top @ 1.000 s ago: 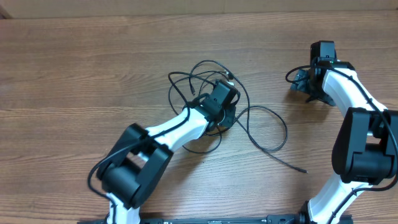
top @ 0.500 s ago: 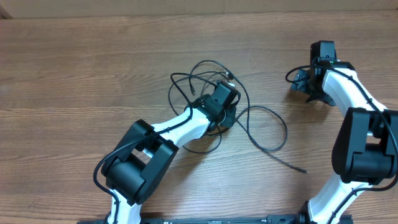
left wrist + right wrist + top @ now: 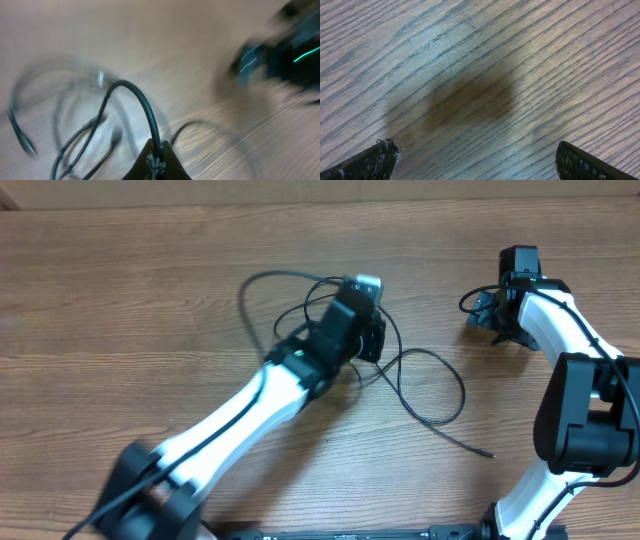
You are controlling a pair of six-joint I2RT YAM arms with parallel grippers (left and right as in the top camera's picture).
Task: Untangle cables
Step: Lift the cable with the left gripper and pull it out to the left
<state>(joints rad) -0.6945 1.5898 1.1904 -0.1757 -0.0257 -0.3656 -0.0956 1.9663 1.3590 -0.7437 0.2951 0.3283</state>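
1. The step in hand looks like pulling one cord out of the bunch. My left jaws are shut tight on one of the cables [image 3: 148, 111], pinching it right at the tips.
2. The cables lie in the middle of the desk [image 3: 120, 300], under and around my left arm [image 3: 290, 375]. One long loop runs out to the right, and its loose end [image 3: 480, 449] lies apart from the bunch.
3. My right jaws stand wide with nothing in them, over bare wood at the right side of the desk.
4. Next, I think I should draw the held cord away slowly and watch for snags. My right jaws may need to come over and hold the rest down.
5. The cords are thin, black, round and bendy, and they curl over each other. The desk is flat brown wood with long lines in it. My left wrist view is blurry, so I cannot make out the plugs.
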